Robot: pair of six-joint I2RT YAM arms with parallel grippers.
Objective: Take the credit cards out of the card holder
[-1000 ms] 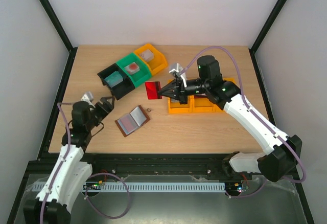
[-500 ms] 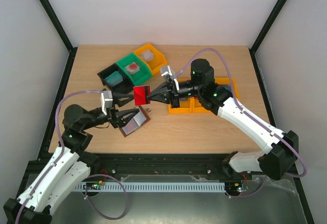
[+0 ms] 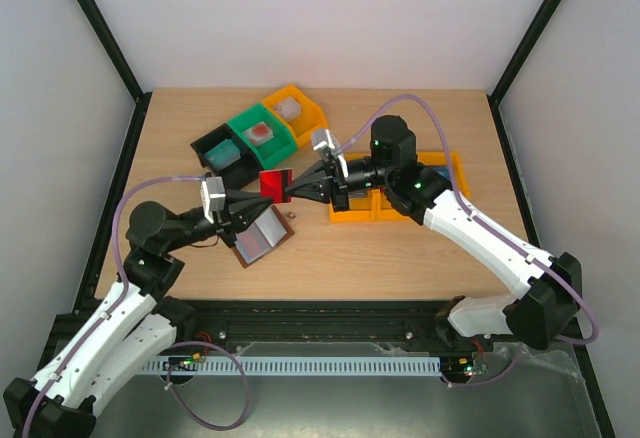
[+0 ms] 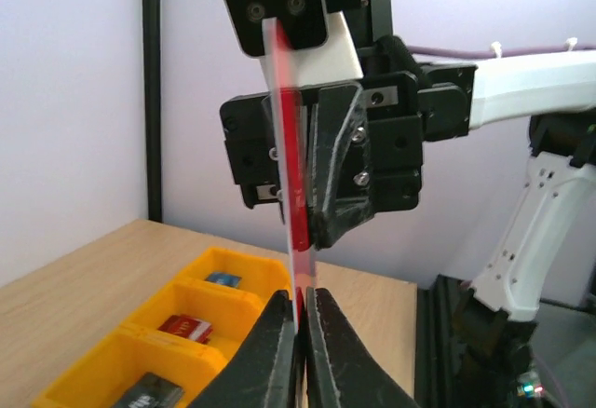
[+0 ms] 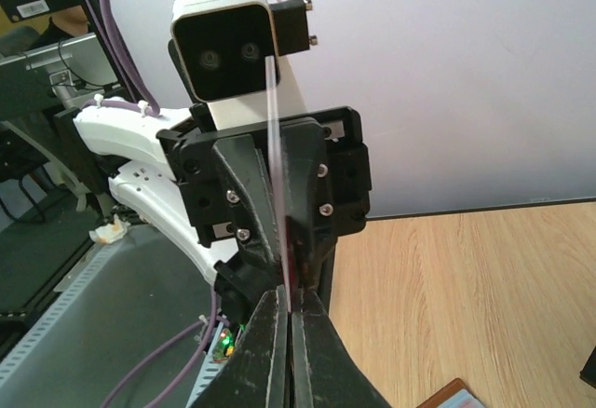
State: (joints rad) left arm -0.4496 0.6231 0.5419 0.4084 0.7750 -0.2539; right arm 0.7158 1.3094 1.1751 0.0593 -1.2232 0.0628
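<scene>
A red credit card hangs in the air on edge above the table, gripped from both sides. My left gripper is shut on its left edge, and my right gripper is shut on its right edge. In the left wrist view the credit card rises from between my left gripper's closed jaws into the opposite gripper. The right wrist view shows the thin card edge-on above my right gripper. The brown card holder lies open on the table just below, pale inside up.
Black, green and orange bins stand in a row at the back left, each with small items. An orange divided tray lies under the right arm, seen also as the tray holding small cards.
The left arm swung in from the near left and closed its jaws on the red card. The right gripper carried the card leftward to meet it.
</scene>
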